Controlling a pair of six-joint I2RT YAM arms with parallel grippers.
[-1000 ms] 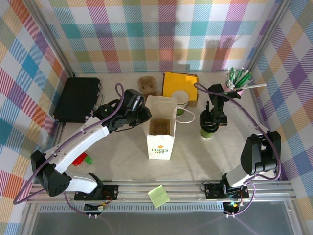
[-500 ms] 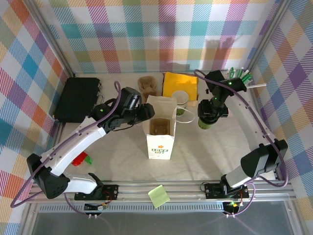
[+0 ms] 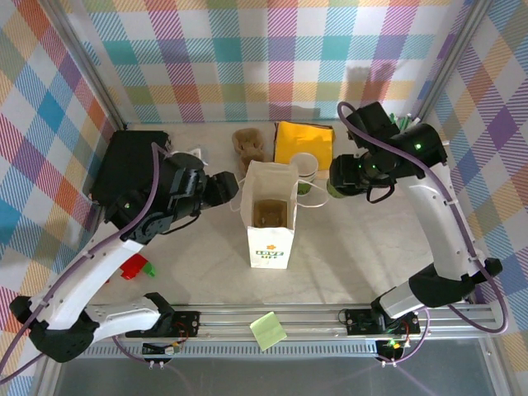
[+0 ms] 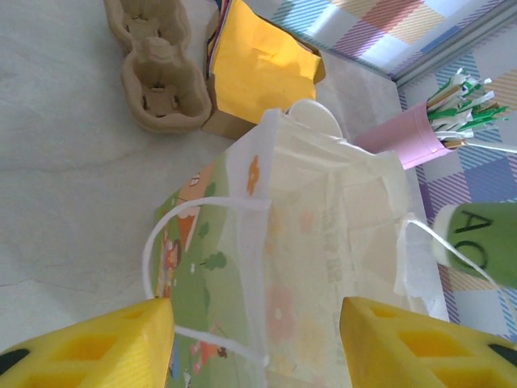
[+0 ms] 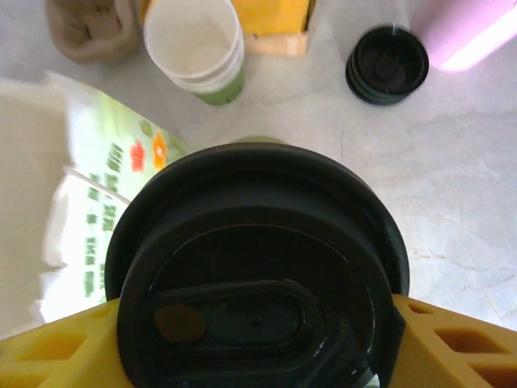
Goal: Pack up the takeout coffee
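Observation:
The takeout coffee (image 5: 258,275), a green-banded paper cup with a black lid on it, hangs in the air with my right gripper (image 5: 258,343) shut on it. In the top view it (image 3: 332,186) sits just right of the white paper bag (image 3: 271,216), close to the bag's open top. The left wrist view catches the cup (image 4: 477,238) beyond the bag (image 4: 307,242). My left gripper (image 4: 254,347) is open and faces the bag's left side, with nothing between its fingers. From above, this gripper (image 3: 227,188) is just left of the bag.
A stack of empty white cups (image 5: 196,48) stands behind the bag, beside a yellow box (image 3: 304,140) and a cardboard cup carrier (image 3: 250,144). Black lids (image 5: 386,65) and a pink cup of straws (image 4: 404,129) sit at the back right. A black case (image 3: 124,165) lies at the left.
My right gripper has lifted the coffee off the table. My left gripper has drawn back a little to the left of the bag.

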